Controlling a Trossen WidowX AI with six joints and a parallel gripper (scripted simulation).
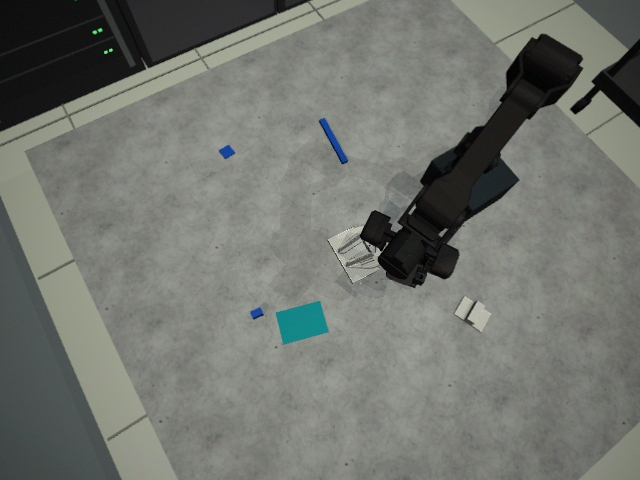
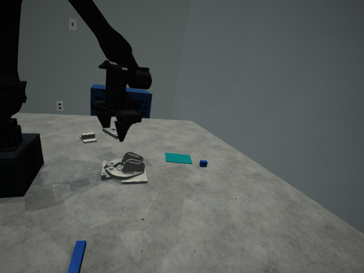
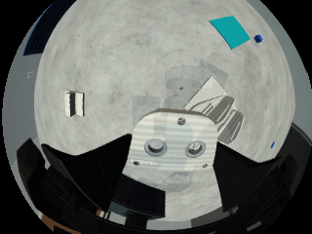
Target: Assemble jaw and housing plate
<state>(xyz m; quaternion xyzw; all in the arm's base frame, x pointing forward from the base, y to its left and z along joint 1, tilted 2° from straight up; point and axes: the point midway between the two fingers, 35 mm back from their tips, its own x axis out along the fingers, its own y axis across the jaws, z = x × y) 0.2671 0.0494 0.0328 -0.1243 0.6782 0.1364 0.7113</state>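
Note:
My gripper [image 2: 114,133] [image 3: 174,142] is shut on the housing plate [image 2: 109,131] [image 3: 173,128], a pale plate with two large holes and several small ones. It holds the plate above the table; in the exterior view the plate looks tilted. In the top view the arm hides the plate. The ribbed white base [image 1: 356,274] [image 2: 140,178] [image 3: 208,91] lies on the table, lower than the gripper and to one side. Two grey jaws [image 2: 133,166] [image 3: 230,122] sit side by side on it, pads upright. Whether their gear teeth mesh cannot be told.
A white stepped stand [image 1: 473,313] [image 2: 88,136] [image 3: 78,103] stands apart from the base. A teal sheet [image 1: 302,322] [image 2: 178,158] [image 3: 230,32] lies near a small blue block [image 1: 256,313] [image 2: 203,163] [image 3: 258,38]. A blue bar [image 1: 333,141] [image 2: 77,257] and a blue square [image 1: 226,151] lie farther off.

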